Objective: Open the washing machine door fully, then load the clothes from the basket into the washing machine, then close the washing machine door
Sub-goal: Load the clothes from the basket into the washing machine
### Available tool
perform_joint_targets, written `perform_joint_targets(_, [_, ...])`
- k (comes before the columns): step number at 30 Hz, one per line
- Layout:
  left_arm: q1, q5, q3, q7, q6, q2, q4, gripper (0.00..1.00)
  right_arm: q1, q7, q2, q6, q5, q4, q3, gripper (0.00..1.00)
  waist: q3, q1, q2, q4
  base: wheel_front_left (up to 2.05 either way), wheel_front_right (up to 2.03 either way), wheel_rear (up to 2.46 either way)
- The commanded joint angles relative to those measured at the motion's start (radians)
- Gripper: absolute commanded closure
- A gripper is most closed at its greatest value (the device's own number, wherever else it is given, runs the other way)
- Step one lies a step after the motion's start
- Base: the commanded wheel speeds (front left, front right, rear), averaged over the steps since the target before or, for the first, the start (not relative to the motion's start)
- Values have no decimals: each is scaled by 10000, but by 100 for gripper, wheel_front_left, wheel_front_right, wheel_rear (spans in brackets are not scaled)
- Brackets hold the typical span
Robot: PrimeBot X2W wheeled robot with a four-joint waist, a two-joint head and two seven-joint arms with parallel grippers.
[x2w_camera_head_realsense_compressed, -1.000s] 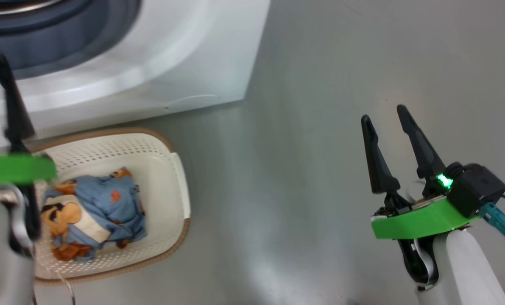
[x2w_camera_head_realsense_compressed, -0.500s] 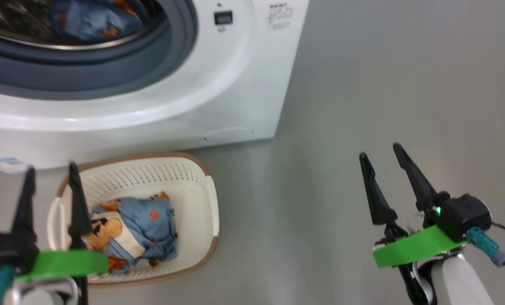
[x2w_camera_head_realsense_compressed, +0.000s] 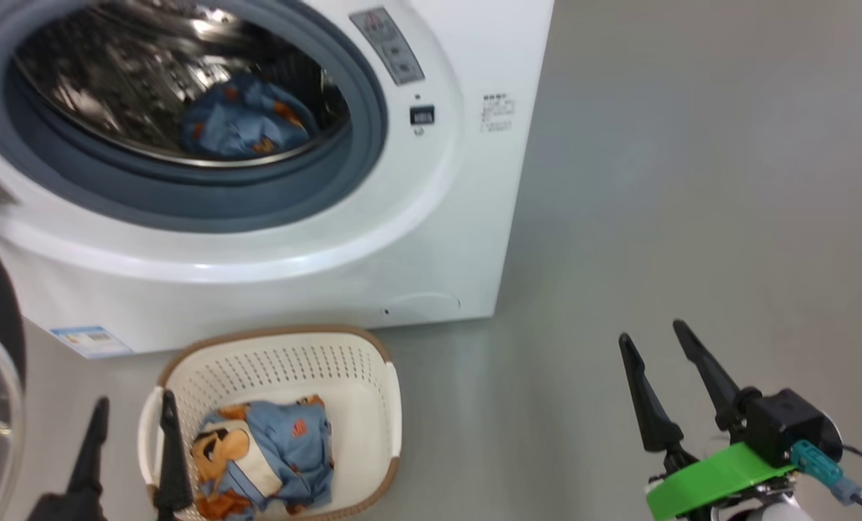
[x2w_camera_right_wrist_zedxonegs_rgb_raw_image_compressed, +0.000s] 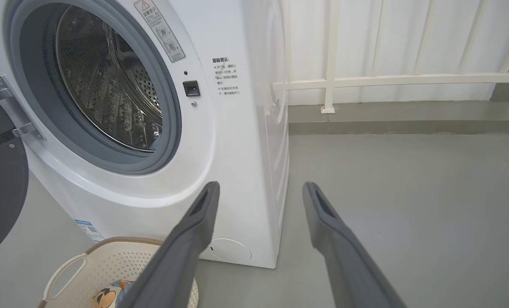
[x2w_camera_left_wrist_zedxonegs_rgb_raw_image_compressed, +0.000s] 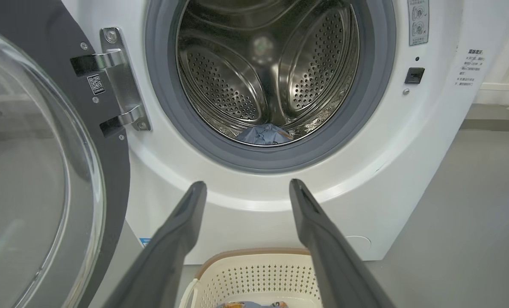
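Washing machine (x2w_camera_head_realsense_compressed: 445,217): stands on the grey floor (x2w_camera_head_realsense_compressed: 691,181) with the drum opening exposed.

Washing machine door (x2w_camera_left_wrist_zedxonegs_rgb_raw_image_compressed: 45,179): swung wide open on its hinge at the robot's left. The glass bowl faces away from the opening.

Clothes (x2w_camera_head_realsense_compressed: 268,456): one crumpled bundle lies in the basket (x2w_camera_head_realsense_compressed: 380,376). The basket sits on the floor just in front of the machine, below the opening. A second blue piece (x2w_camera_head_realsense_compressed: 246,119) lies at the bottom of the drum. Its print appears to match the bundle, though glare off the steel makes this hard to confirm.

Left gripper (x2w_camera_head_realsense_compressed: 134,398): fingers spread wide, nothing between them. It hangs above the left edge of the basket and points toward the machine front.

Right gripper (x2w_camera_head_realsense_compressed: 650,331): fingers spread wide, nothing between them. It hangs over bare floor, well to the right of the basket and beyond the machine's front corner. A white railing (x2w_camera_right_wrist_zedxonegs_rgb_raw_image_compressed: 331,77) runs along the wall behind.
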Motion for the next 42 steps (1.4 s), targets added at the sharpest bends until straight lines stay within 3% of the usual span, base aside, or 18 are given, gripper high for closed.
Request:
perform_joint_targets(1, [-51, 171, 316, -49, 102, 152, -286, 0, 48, 52, 3, 16, -91, -300, 188, 0, -509, 0, 0, 195, 0, 0, 0])
perform_joint_targets(18, [744, 72, 118, 102, 256, 151, -626, 0, 794, 520, 3, 16, -71, -829, 152, 0, -1351, 0, 0, 384, 0, 0, 0])
perform_joint_targets(42, [603, -47, -2, 104, 285, 208, -494, 0, 846, 580, 3, 16, -35, -999, 131, 0, -1208, 0, 0, 306, 0, 0, 0])
